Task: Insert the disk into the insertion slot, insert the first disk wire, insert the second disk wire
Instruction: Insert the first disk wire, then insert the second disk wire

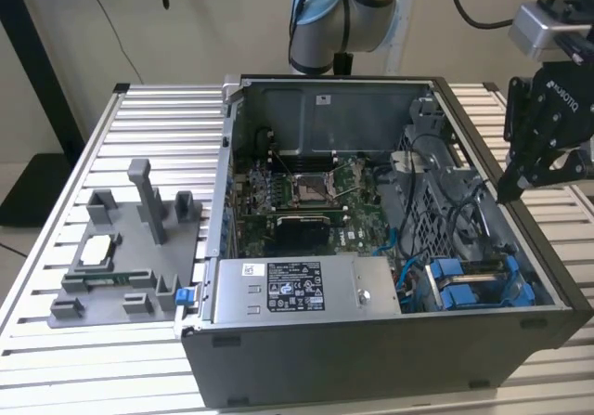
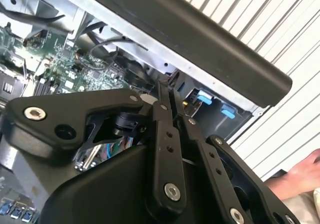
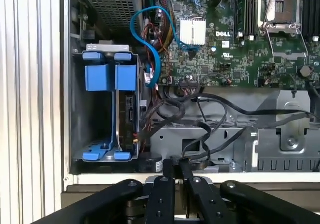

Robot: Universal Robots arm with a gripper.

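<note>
One open dark grey computer case (image 1: 371,341) lies on the slatted silver table (image 1: 56,220), its green motherboard (image 1: 306,197) facing up and a silver labelled power-supply box (image 1: 297,290) at its near side. On the table toward the exterior view's left sits a grey moulded fixture tray (image 1: 121,266) with upright posts.

The black gripper (image 1: 512,192) hangs beside the case's wall on the exterior view's right, just inside the rim and touching nothing. In both wrist views its two fingers (image 3: 172,184) lie pressed together with nothing between them.

Inside the case, at the near corner on the exterior view's right, the narrow grey sheet-metal insertion slot (image 3: 80,108) holds the bright blue plastic carrier frame with its flat silver-grey disk (image 3: 122,108); the disk seems fully seated, though only its edge shows. A light blue cable (image 3: 147,38) loops from the motherboard toward the slot, and loose black wires (image 3: 200,129) curl over the metal bracket near the gripper. A person's hand (image 2: 300,176) rests at the edge of the second wrist view.
</note>
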